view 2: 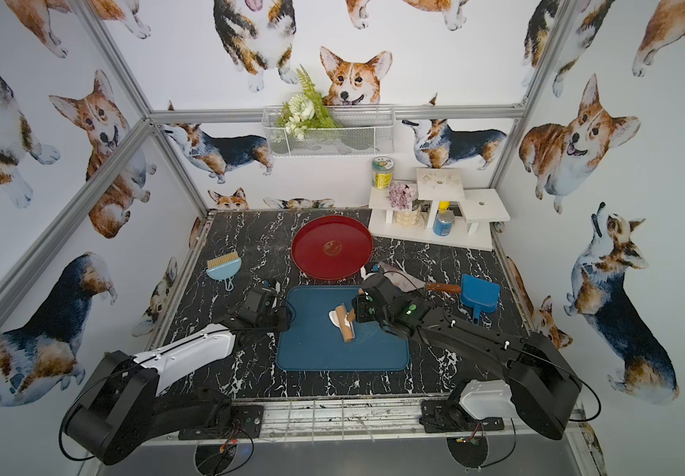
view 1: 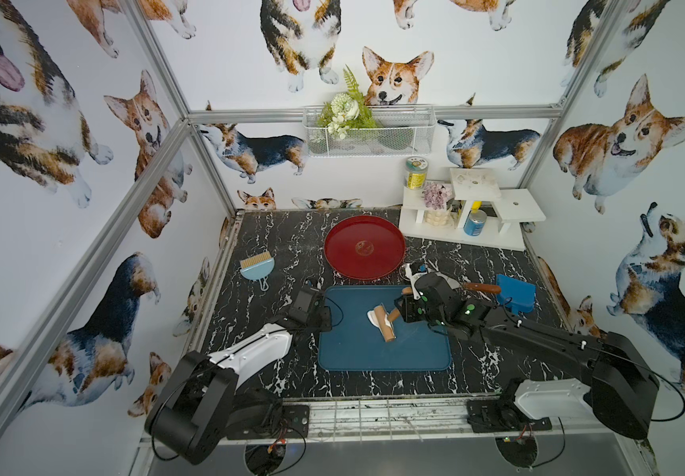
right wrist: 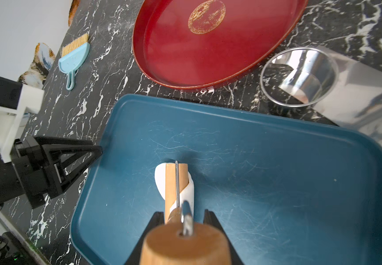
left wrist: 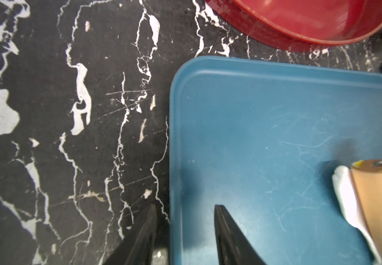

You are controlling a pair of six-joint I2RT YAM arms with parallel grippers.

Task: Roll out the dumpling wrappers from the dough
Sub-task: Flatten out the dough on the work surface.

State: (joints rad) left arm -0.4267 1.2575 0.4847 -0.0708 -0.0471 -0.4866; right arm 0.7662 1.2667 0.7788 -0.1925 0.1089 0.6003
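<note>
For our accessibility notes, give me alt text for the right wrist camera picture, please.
The right gripper holds a wooden roller by its handle, the roller lying on white dough on a blue tray. Beyond the tray sit a red plate and a metal ring; the left gripper is at the tray's edge.
</note>
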